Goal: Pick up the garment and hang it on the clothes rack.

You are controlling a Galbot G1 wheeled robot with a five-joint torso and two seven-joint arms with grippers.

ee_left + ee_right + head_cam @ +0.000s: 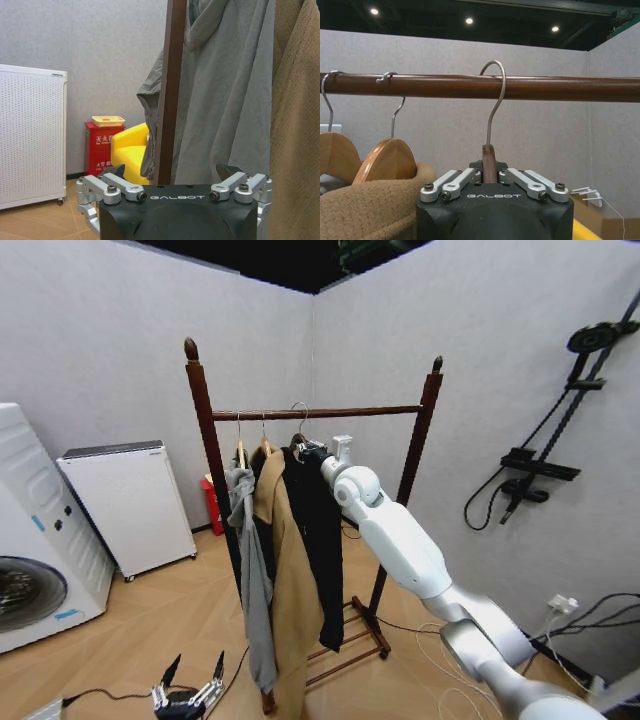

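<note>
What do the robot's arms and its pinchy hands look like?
The right arm is smooth, rounded and glossy white, with silvery grey joint sections lower down. The right gripper has a black body with "GALBOT" printed in pale letters, and silver metal linkage bars fixed with dark screws. The left gripper looks the same: black block, same lettering, silver bars with dark fingertips.

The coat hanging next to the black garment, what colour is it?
Tan. The coat shows best in the head view, between the garment and a grey sweatshirt.
</note>
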